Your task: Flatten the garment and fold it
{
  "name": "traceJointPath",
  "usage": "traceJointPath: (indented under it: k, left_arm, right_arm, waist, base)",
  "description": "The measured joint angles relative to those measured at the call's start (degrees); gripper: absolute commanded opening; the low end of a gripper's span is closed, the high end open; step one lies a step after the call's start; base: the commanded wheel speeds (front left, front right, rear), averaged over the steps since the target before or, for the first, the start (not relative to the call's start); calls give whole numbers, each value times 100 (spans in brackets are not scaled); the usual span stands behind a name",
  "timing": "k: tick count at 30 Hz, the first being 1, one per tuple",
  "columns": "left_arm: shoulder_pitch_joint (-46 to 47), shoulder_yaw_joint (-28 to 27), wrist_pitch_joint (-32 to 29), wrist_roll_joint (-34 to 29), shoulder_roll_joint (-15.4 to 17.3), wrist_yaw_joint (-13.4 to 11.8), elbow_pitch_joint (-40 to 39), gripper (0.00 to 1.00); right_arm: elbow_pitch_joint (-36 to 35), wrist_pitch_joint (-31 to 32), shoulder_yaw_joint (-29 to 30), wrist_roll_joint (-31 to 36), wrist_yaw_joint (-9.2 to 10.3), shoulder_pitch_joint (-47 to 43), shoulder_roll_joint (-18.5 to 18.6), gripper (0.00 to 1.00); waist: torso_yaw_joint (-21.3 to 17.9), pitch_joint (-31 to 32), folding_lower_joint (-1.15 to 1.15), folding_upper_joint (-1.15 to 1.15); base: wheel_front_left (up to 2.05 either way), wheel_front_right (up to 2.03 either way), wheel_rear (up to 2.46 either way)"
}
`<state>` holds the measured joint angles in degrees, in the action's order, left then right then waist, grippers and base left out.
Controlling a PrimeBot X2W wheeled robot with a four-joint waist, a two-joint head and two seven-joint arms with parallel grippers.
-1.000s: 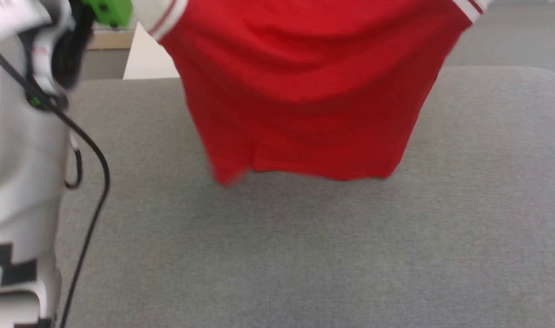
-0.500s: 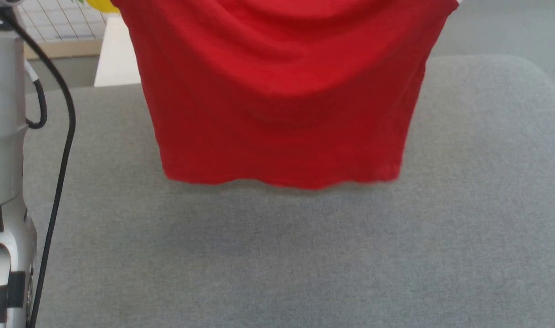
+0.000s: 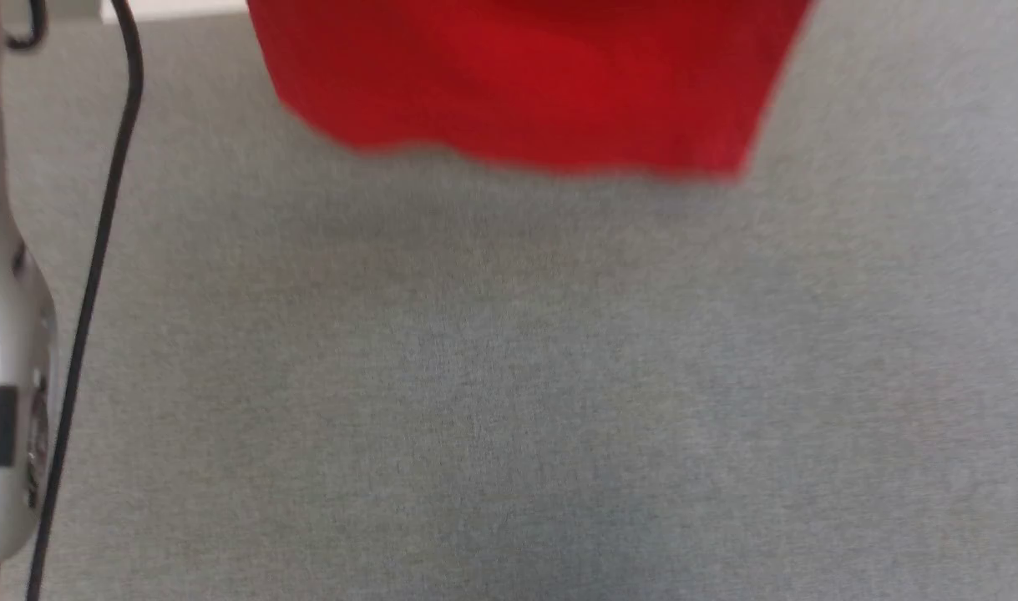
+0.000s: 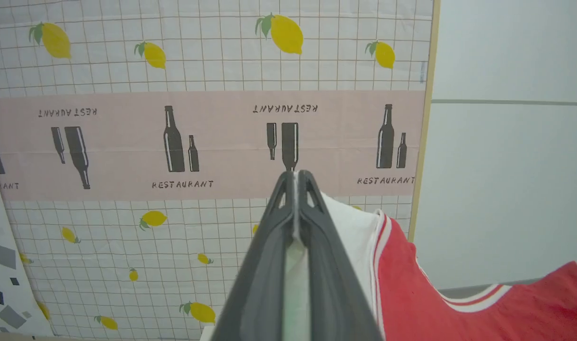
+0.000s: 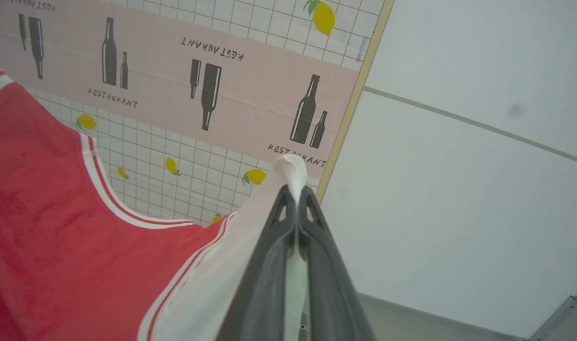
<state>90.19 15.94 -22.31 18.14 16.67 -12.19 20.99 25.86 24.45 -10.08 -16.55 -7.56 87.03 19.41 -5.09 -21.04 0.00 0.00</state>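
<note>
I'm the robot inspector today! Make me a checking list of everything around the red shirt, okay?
Surface: grey cloth-covered top.
Job's things: red garment hanging by its white sleeves; hem blurred.
Clutter: nothing seen.
Grippers: left gripper shut on one white sleeve; right gripper shut on the other.
Cables: black cable running beside a pale robot arm.
Surroundings: lemon-and-bottle screen; pale wall.

Bright, even light — head view blurred, wrist views crisp.
</note>
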Motion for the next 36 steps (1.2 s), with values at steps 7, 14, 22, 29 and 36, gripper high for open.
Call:
traceJointPath:
  k: [7, 14, 22, 29, 36]
  left_arm:
    - [532, -62, 893, -132, -73, -12, 517, 0]
    - [605, -30, 1588, -134, -80, 120, 876, 0]
    - [65, 37, 1938, 33, -73, 428, 1043, 0]
    - [-968, 141, 2039, 296, -4, 793, 335, 0]
    - [-2823, 170, 1885, 666, 155, 803, -1007, 0]
  right_arm:
    - [468, -683, -346, 116, 0, 727, 240, 0]
    - [960, -1362, -719, 94, 0, 923, 499, 0]
    - [1149, -1826, -1334, -424, 0, 657, 733, 0]
    - [291, -2053, -1883, -1416, 0, -216, 1212, 0]
    - [-866, -2150, -1847, -2170, 0, -1871, 1872, 0]
  waist:
    - [89, -661, 0, 0]
    - [210, -1247, 1, 0]
    - [360, -1644, 1, 0]
    - [464, -1545, 0, 0]
    - [521, -1108, 0, 0]
  base:
    - [0, 0, 0]
    - [0, 0, 0]
    - [0, 0, 0]
    - [0, 0, 0]
    - [0, 0, 0]
